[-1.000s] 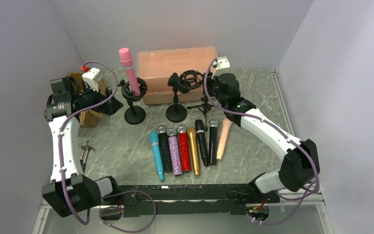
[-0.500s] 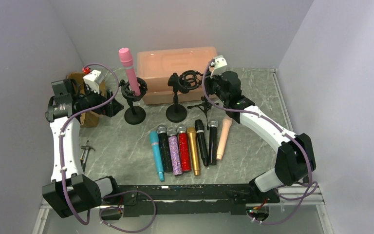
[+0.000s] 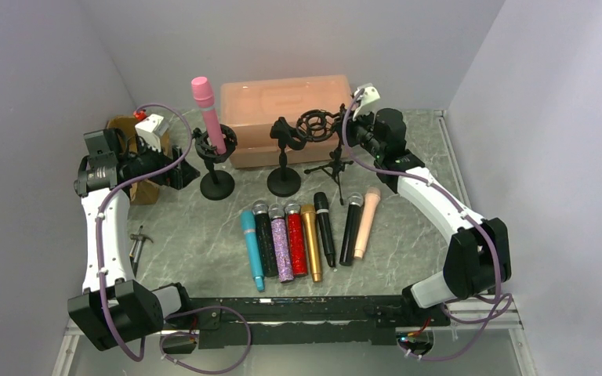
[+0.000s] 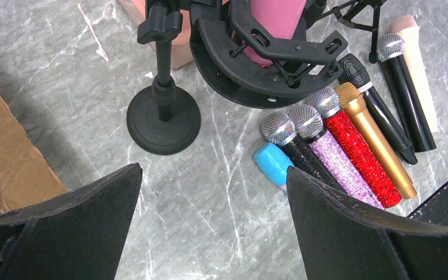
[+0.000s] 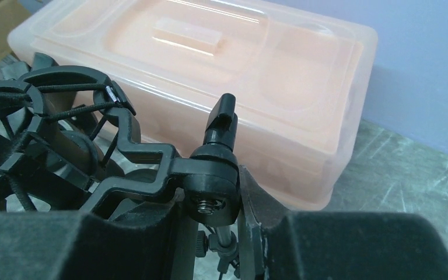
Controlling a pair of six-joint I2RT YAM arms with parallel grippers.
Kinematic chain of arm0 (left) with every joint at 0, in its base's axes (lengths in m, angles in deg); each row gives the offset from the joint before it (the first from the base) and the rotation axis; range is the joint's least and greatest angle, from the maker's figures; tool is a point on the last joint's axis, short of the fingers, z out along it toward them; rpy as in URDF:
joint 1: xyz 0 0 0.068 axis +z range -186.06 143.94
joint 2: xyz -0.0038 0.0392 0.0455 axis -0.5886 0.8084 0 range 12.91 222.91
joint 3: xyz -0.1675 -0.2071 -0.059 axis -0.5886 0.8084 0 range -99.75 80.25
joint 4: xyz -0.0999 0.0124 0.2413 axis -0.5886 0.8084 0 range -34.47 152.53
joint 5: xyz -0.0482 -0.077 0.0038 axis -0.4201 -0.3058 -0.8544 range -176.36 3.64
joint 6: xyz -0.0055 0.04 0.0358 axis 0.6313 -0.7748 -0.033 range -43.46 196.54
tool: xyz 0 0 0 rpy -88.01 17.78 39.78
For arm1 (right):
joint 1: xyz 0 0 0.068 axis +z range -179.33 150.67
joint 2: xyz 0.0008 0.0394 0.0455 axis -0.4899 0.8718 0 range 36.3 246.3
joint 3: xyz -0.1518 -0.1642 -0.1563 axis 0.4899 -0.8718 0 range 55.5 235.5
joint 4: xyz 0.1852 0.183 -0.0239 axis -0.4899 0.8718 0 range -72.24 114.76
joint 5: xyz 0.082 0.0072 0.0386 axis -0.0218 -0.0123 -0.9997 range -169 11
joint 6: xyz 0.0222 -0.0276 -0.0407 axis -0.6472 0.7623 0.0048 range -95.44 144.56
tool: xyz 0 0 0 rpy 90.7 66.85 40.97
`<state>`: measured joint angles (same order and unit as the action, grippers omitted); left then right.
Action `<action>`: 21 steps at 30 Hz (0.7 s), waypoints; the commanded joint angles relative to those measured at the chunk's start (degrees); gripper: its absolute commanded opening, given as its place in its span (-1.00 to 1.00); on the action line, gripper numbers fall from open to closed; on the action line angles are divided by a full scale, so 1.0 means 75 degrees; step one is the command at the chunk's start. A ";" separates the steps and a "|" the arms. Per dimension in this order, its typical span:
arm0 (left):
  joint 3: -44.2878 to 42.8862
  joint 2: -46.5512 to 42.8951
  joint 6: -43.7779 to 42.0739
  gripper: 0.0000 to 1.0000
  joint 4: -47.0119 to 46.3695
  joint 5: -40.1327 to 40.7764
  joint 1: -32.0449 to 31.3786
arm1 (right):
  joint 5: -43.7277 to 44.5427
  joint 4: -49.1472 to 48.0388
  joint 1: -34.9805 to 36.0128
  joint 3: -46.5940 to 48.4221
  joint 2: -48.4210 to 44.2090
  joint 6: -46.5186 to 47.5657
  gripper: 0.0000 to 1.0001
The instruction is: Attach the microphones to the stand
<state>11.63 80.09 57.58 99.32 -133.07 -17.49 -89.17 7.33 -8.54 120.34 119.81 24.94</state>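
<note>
Marble table point(image 3: 196, 227), right gripper point(image 5: 213, 201) clamped around stand point(image 5: 146, 166)

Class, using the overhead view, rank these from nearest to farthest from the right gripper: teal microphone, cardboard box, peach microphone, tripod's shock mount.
1. The tripod's shock mount, at the right gripper itself.
2. The peach microphone, right end of the row.
3. The teal microphone, left end of the row.
4. The cardboard box, far left.

Translucent peach lidded bin point(image 3: 286, 98) at back, brown cardboard box point(image 3: 147, 192) far left, marbled tabletop point(image 3: 196, 235)
</note>
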 commanded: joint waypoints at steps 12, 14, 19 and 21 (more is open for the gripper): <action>0.0099 -0.0227 -0.0142 0.99 -0.0168 -0.0371 0.0043 | -0.0022 0.0366 -0.0756 0.1434 -0.1160 0.0217 -1.00; 0.0127 -0.0205 -0.0101 0.99 -0.0207 -0.0435 0.0038 | -0.0045 0.0268 -0.1094 0.1111 -0.1432 0.0192 -1.00; 0.0184 -0.0135 -0.0090 0.99 -0.0206 -0.0533 0.0044 | -0.0649 0.0387 -0.2222 0.0943 -0.1391 0.0078 -1.00; 0.0184 -0.0121 -0.0107 0.99 -0.0193 -0.0568 0.0038 | -0.0826 0.0496 -0.2601 0.0963 -0.1243 0.0004 -1.00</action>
<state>12.92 79.48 57.34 99.10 -134.76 -17.49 -91.80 13.14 -23.79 126.96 109.65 25.07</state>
